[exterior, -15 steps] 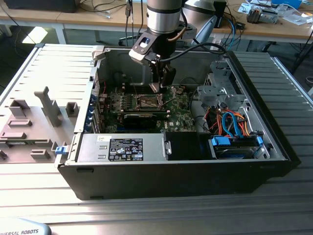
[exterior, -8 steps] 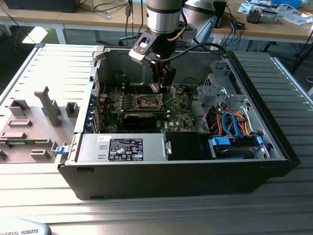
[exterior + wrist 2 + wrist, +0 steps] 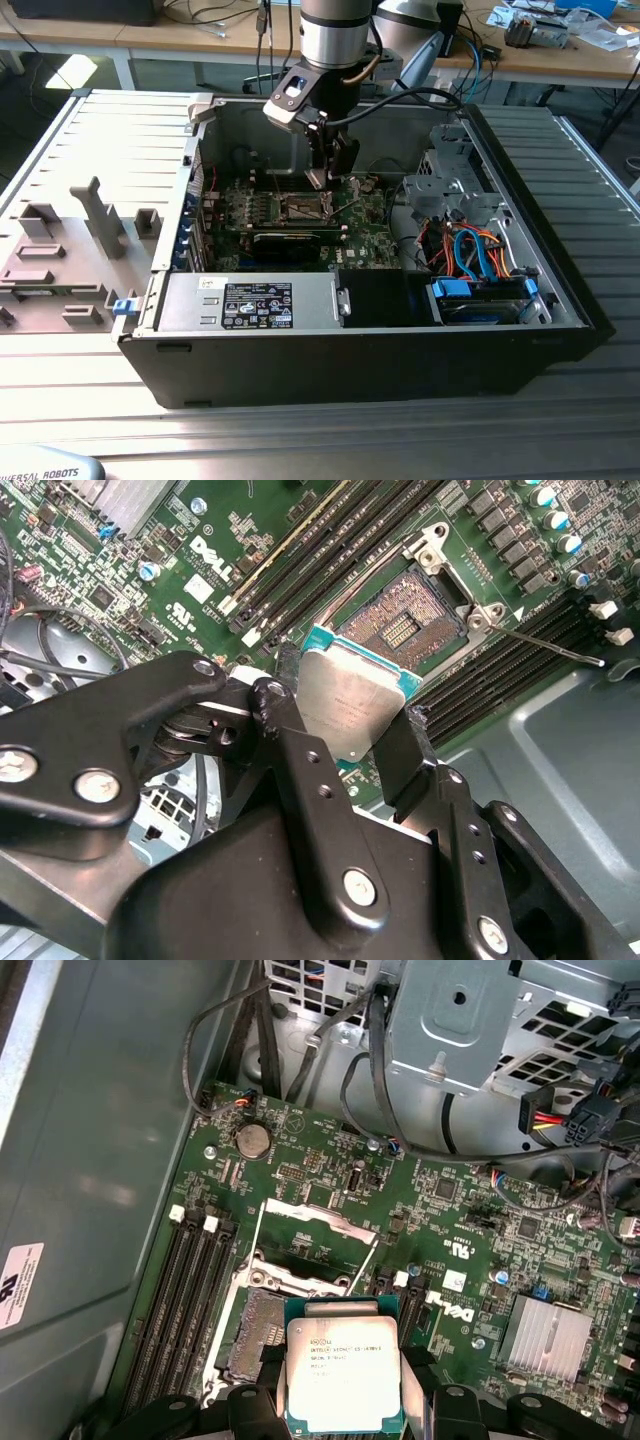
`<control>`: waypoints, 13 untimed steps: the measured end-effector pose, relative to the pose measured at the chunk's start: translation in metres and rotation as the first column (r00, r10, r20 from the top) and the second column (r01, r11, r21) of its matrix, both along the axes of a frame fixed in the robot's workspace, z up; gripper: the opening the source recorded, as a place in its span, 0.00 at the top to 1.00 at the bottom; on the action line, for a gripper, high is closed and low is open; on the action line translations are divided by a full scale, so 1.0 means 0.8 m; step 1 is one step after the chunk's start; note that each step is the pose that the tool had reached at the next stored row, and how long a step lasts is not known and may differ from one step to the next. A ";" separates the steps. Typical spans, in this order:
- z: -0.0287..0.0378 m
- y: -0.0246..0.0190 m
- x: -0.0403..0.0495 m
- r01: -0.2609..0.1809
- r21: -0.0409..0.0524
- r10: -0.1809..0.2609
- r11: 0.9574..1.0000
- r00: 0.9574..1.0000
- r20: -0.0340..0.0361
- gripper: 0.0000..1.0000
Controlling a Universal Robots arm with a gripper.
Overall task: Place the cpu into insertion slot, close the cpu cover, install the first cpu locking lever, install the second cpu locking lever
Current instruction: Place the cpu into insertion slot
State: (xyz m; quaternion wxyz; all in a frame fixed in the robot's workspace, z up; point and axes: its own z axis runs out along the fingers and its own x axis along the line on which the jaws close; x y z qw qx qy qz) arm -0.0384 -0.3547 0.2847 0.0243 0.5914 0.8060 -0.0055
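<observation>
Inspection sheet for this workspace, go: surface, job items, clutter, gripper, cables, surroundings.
Surface: ribbed grey table carrying an open case; motherboard lies flat inside.
Job's things: cpu held near the slot, not seated; slot bare, contacts showing; cover tipped up; lever swung out, unlatched.
Clutter: grey fixtures on the table at the exterior view's left.
Gripper: gripper inside the case, shut on the cpu.
Cables: black cables draped past the board's edge; orange and blue cables at the exterior view's right.
Surroundings: benches with gear behind.
</observation>
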 end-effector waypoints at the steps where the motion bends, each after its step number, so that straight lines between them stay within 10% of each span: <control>1: 0.0000 0.0000 0.000 0.001 0.000 -0.001 1.000 1.000 0.000 0.46; 13: 0.0000 0.0000 0.000 0.008 0.000 -0.008 1.000 1.000 0.000 0.46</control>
